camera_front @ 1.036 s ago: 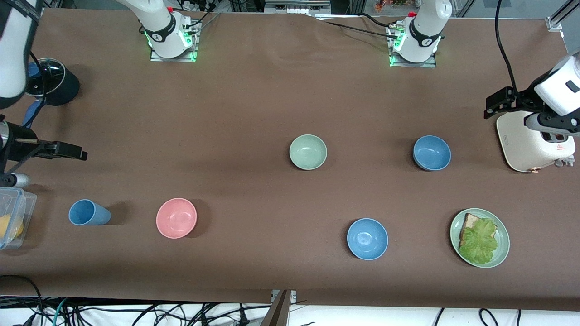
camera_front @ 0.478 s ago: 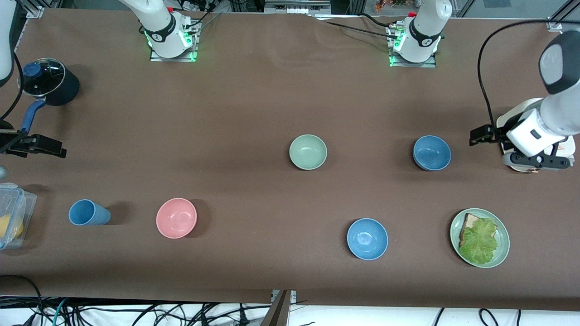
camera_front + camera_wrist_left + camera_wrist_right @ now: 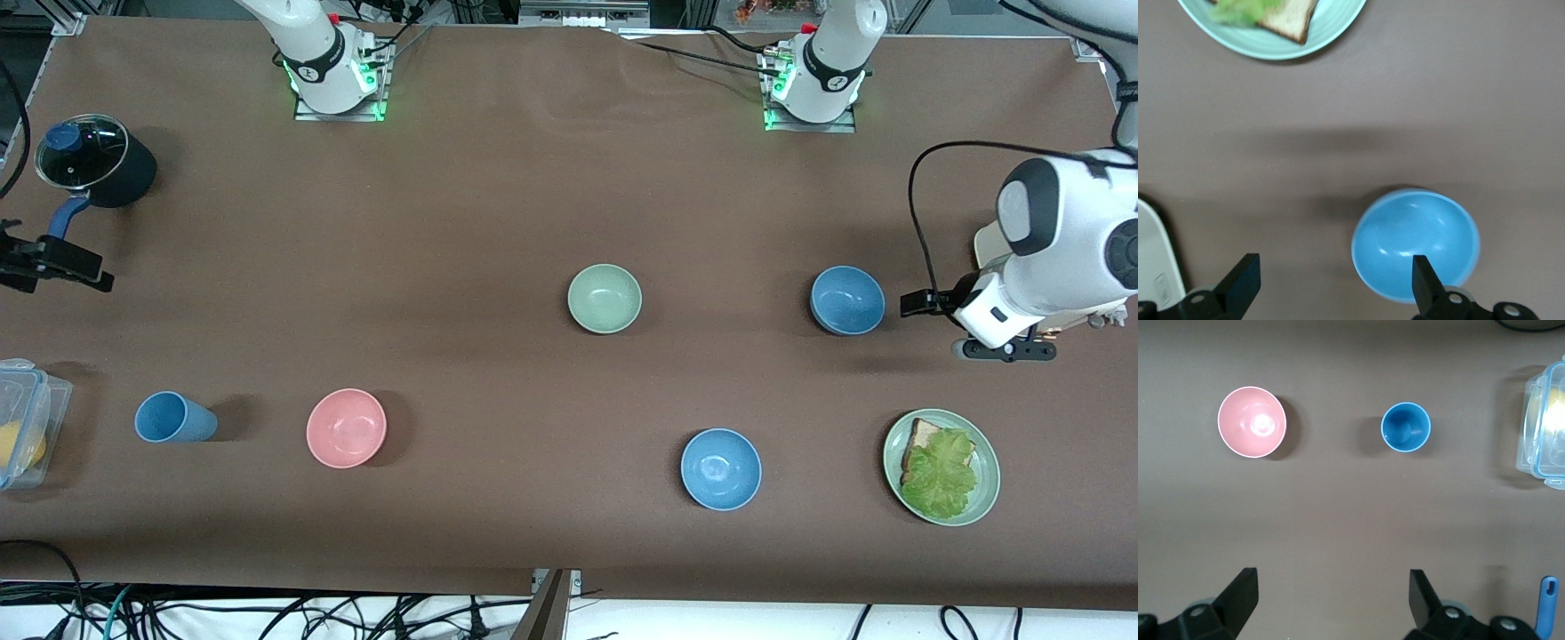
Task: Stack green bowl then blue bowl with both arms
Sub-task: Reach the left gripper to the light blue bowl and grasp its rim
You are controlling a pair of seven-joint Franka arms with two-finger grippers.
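Count on the bench (image 3: 498, 196): one green bowl (image 3: 605, 299), two blue bowls, one pink bowl (image 3: 346, 428).
Left end effector (image 3: 1331, 283) released over bench just beside the blue bowl (image 3: 847, 300) nearest the left arm's base; right end effector (image 3: 1331, 597) released, waiting near the pot (image 3: 1405, 427). The front view alone shows the green bowl, mid-bench.

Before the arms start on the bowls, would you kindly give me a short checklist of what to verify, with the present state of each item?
1. Left claw open: ok, fingers spread wide.
2. Left claw near a blue bowl: ok, beside it toward the left arm's end of the table, not touching.
3. Right claw open: ok; it hangs at the right arm's end of the table, near the pot.
4. Green bowl upright and unobstructed: ok, nothing in it.
5. Stack begun: not ok, all bowls stand apart.
6. Which blue bowl is meant: cannot tell; a second blue bowl sits nearer the front camera.
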